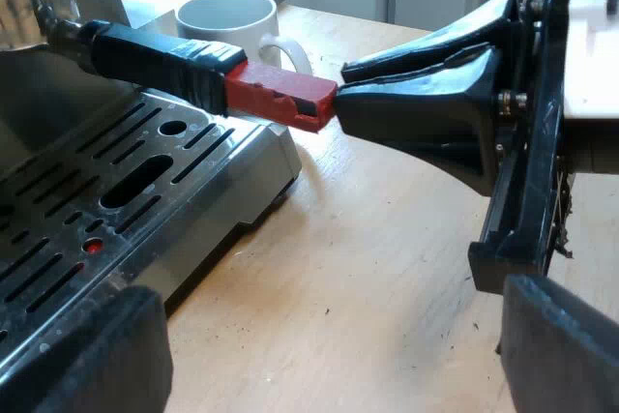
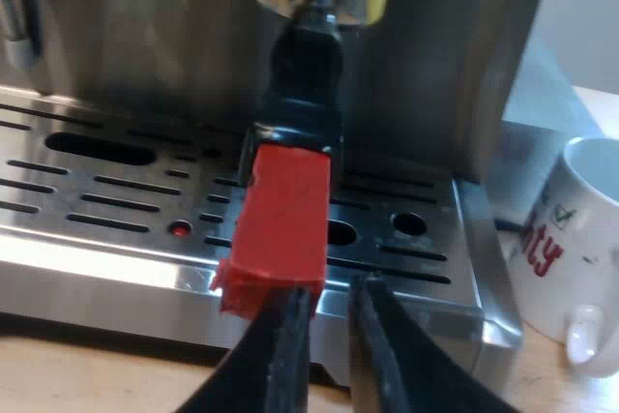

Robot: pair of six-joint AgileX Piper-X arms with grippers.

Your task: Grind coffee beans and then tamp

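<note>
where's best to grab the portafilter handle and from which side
Grip the red end, coming straight along the portafilter handle from its free tip: it juts level over the drip tray, flat sides exposed, with the right claw at it.

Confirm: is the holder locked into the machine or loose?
Locked in. The holder juts level from the espresso machine above its drip grate, red end by the right gripper.

soft daylight, glare on drip tray
</note>
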